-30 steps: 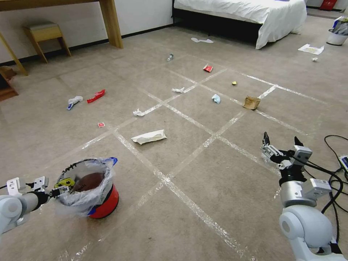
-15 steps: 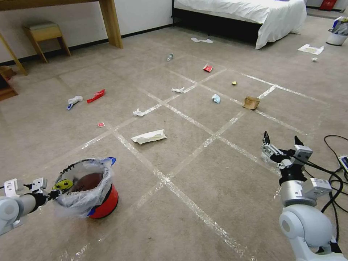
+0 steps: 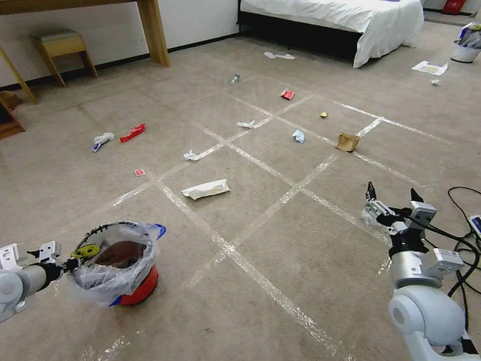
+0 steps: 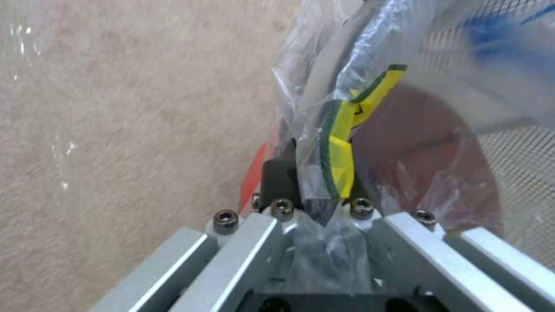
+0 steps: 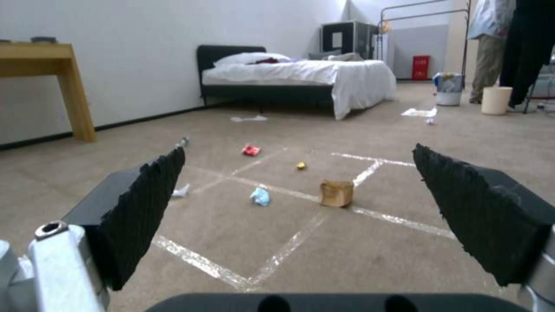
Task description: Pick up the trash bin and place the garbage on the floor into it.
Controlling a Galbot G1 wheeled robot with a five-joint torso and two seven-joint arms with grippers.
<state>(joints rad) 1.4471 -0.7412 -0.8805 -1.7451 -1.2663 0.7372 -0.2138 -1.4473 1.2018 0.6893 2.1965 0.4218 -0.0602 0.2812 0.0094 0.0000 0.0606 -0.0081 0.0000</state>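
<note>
The left gripper (image 3: 67, 261) clamps the rim of the trash bin (image 3: 120, 268) at the near left. The right gripper (image 3: 393, 193) hangs wide open above the floor (image 3: 280, 240). Judged step: carrying the bin; next needs approach toward the white paper sheet (image 3: 206, 189)

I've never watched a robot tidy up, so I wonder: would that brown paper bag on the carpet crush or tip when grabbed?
The brown paper bag stands open-topped and creased, so it probably crumples under a squeeze. It looks like thin paper, likely light and easy to knock over. The right gripper, open, is well short of it.
</note>
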